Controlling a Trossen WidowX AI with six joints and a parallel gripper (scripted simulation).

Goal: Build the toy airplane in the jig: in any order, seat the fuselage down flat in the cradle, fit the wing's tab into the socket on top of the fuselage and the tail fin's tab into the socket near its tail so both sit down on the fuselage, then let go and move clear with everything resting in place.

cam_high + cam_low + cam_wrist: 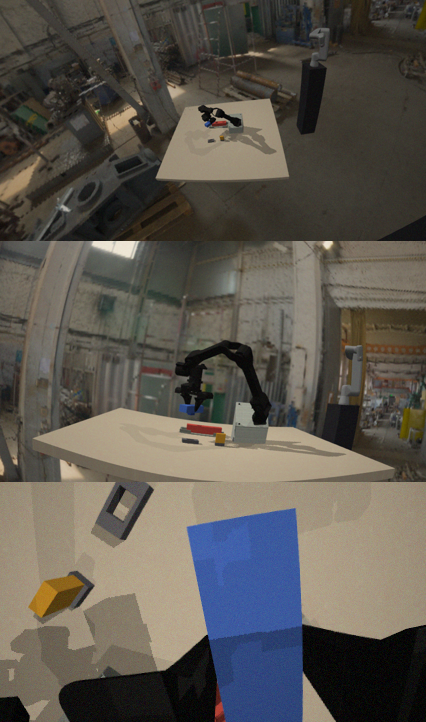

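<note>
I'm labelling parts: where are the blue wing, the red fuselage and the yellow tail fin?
Blue wing [189,408], exterior view, front face.
Red fuselage [203,429], exterior view, side face.
Yellow tail fin [220,438], exterior view, front face.
</note>
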